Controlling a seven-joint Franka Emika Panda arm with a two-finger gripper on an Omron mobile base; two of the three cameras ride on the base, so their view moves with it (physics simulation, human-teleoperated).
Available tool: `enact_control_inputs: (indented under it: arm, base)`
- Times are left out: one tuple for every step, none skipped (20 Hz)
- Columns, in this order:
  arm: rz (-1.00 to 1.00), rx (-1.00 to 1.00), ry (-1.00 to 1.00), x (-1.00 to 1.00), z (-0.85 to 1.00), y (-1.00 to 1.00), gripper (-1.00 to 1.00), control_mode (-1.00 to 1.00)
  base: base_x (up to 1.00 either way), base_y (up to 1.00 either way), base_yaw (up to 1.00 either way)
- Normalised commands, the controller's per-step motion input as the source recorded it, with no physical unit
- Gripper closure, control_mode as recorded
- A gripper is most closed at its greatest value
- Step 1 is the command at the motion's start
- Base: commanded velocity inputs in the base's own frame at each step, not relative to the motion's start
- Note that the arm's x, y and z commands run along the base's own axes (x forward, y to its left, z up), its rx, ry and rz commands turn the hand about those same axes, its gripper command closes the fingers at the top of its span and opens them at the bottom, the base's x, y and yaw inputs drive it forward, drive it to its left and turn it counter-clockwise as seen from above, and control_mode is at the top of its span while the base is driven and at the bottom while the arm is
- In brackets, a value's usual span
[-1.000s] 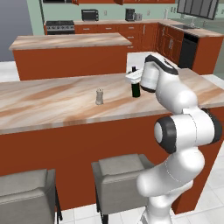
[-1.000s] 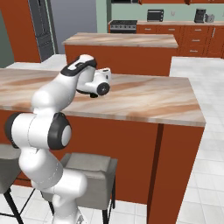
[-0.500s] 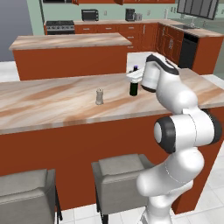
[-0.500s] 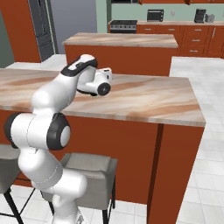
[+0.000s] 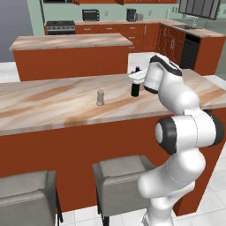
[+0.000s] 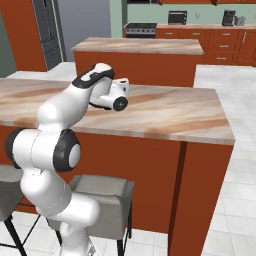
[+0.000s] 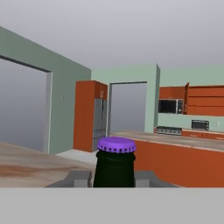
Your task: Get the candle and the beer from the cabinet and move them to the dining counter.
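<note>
Hand view: our gripper (image 7: 113,178) is squeezed on the beer (image 7: 114,162) by its neck | beer stands on the dining counter (image 5: 48,103) | in the left base view we see the candle (image 5: 100,97) standing well apart on it

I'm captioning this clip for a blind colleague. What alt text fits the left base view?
A white robot arm reaches over the dining counter, its gripper shut on the neck of a dark beer bottle standing about halfway back on the counter. The small pale candle stands upright on the counter to the bottle's left, apart from it; two grey stools sit below.
</note>
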Motion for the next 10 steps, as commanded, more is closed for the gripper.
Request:
enact_control_inputs:
  arm:
    - [0.0, 0.0, 0.0, 0.01, -0.05, 0.0, 1.0, -1.0]
    - [0.0, 0.0, 0.0, 0.0, -0.07, 0.0, 1.0, -1.0]
    - [0.0, 0.0, 0.03, 0.01, -0.07, 0.0, 1.0, -1.0]
    - [0.0, 0.0, 0.06, 0.02, -0.04, 0.0, 1.0, -1.0]
    - [0.0, 0.0, 0.09, 0.04, -0.01, 0.0, 1.0, -1.0]
    - [0.0, 0.0, 0.1, 0.03, 0.0, 0.0, 1.0, -1.0]
    - [0.0, 0.0, 0.11, 0.05, 0.0, 0.0, 1.0, -1.0]
    - [0.0, 0.0, 0.12, 0.09, 0.0, 0.0, 1.0, -1.0]
    - [0.0, 0.0, 0.12, 0.11, 0.0, 0.0, 1.0, -1.0]
    - [0.0, 0.0, 0.12, 0.09, 0.0, 0.0, 1.0, -1.0]
  base:
    - [0.0, 0.0, 0.0]
    - [0.0, 0.0, 0.0]
    - [0.0, 0.0, 0.0]
    - [0.0, 0.0, 0.0]
    - [0.0, 0.0, 0.0]
    - [0.0, 0.0, 0.0]
    - [0.0, 0.0, 0.0]
    - [0.0, 0.0, 0.0]
    - [0.0, 0.0, 0.0]
    - [0.0, 0.0, 0.0]
